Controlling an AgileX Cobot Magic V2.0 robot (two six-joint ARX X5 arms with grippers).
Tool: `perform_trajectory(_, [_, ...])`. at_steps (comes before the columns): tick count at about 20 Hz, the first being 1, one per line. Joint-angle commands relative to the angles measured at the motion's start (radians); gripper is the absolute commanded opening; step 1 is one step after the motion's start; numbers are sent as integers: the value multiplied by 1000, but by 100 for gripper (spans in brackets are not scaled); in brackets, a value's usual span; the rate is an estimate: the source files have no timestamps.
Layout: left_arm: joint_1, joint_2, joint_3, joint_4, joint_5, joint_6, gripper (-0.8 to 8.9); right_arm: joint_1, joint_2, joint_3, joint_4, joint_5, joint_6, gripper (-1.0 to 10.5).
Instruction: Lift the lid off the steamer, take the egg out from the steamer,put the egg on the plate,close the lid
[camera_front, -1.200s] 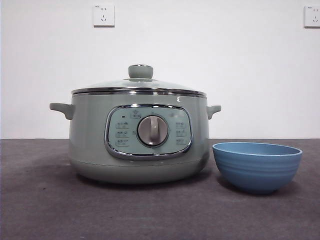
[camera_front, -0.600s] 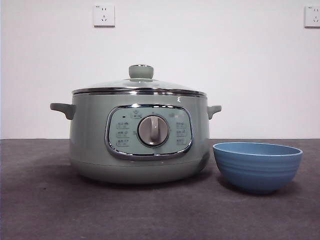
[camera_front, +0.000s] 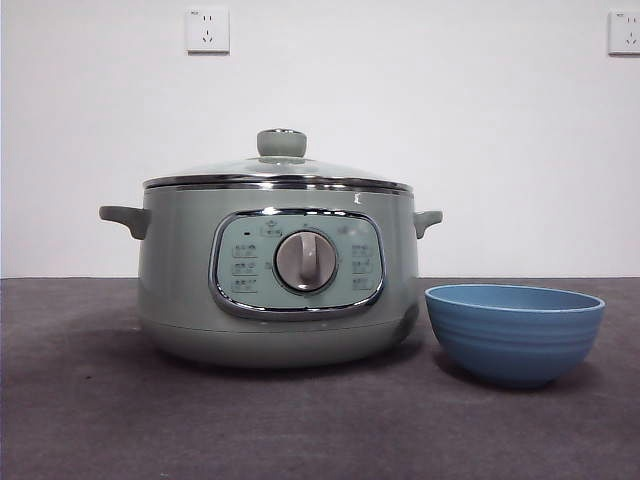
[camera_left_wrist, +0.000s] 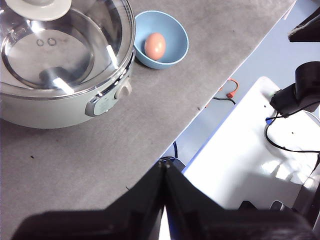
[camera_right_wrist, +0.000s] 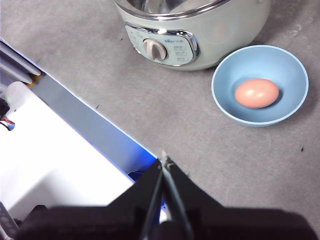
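Note:
The sage-green steamer (camera_front: 278, 280) stands on the grey table with its glass lid (camera_front: 278, 170) seated on its rim. The pale green knob (camera_front: 282, 143) is on top. The lid also shows in the left wrist view (camera_left_wrist: 60, 45). The blue plate (camera_front: 514, 333), a small bowl, stands to the right of the steamer. A brown egg (camera_right_wrist: 256, 93) lies inside it, also in the left wrist view (camera_left_wrist: 155, 45). My left gripper (camera_left_wrist: 164, 165) is shut and empty, high above the table's front edge. My right gripper (camera_right_wrist: 163, 159) is shut and empty, high above the table near its edge. Neither shows in the front view.
The table's front edge (camera_left_wrist: 210, 95) runs close below both grippers, with a white base (camera_left_wrist: 240, 155) and cables beyond it. Two wall sockets (camera_front: 207, 30) sit on the white wall behind.

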Motion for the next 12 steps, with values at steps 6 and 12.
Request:
perform_trajectory(6, [1,0,2,39,-11,34,-3,2,1,3,2,1,6,1])
perform_trajectory(12, [120,-44,-5,605,-80,275,-3,2,0,3,2,1,6,0])
